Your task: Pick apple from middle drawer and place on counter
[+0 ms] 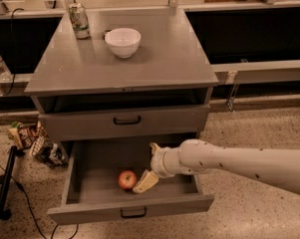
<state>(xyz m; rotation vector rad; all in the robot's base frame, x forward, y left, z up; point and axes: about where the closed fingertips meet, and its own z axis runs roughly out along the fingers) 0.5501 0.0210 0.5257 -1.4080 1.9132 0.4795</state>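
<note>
The white arm [239, 163] reaches in low from the right, its hand [146, 166] inside the pulled-out grey middle drawer [129, 210], fingers [145, 181] seemingly spread, the lower one just beside the small red apple [127, 179] on the drawer floor.

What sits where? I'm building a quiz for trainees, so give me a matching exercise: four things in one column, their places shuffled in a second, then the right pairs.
Things
1. apple
2. bowl
3. can
4. gripper

Places
A. back left corner of the counter
B. inside the open drawer, just right of the apple
C. on the bottom of the open drawer
D. on the counter, right of the can

Pairs: 1-C, 2-D, 3-A, 4-B
</note>
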